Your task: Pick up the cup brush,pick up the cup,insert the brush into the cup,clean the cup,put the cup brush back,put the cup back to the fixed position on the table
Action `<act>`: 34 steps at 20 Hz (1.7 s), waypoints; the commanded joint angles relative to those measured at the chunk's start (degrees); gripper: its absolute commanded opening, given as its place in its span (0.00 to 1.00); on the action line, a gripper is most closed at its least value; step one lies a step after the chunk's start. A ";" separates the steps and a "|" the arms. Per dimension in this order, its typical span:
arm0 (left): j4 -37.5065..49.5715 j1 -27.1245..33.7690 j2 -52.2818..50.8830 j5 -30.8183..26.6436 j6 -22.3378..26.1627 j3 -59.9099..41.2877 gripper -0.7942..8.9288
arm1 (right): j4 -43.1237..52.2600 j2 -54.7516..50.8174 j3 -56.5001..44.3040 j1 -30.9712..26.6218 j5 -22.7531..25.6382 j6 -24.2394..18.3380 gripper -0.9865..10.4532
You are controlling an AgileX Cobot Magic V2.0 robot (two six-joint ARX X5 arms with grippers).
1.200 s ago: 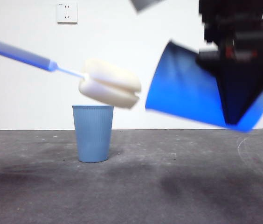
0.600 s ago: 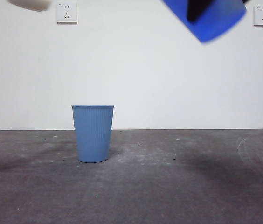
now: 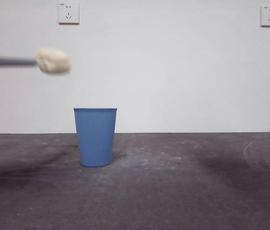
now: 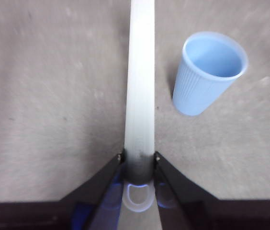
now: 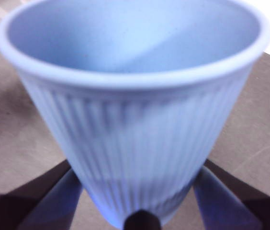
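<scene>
on the grey counter (image 3: 183, 191) a spare blue cup (image 3: 95, 136) stands left of centre. our right tool (image 5: 140, 211) pinches the cup (image 5: 135, 120) low; it looks light and thin, so squeeze gently. our left tool (image 4: 139, 165) clamps the cup brush (image 4: 140, 81) by its stiff handle, its soft sponge head (image 3: 53, 61) at upper left.

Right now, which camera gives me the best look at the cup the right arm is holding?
The right wrist view: the held cup fills it, ribbed wall and open rim plain, with the right pincer shut on its lower part. The front view does not show it, only the other cup on the table. The left wrist view shows only that standing cup too.
</scene>
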 commanded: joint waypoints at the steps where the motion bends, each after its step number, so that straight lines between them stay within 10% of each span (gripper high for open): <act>1: 5.62 2.01 7.80 -0.02 -0.63 -0.26 0.07 | 0.98 -0.55 0.13 0.13 -0.11 0.79 0.08; 29: 24.98 9.70 45.62 4.48 0.98 -0.24 0.08 | 0.00 -5.86 0.11 0.13 0.83 0.57 0.08; 34: 22.64 9.73 45.24 8.68 0.96 -0.15 0.49 | -0.09 -5.84 0.11 0.13 0.83 0.57 0.08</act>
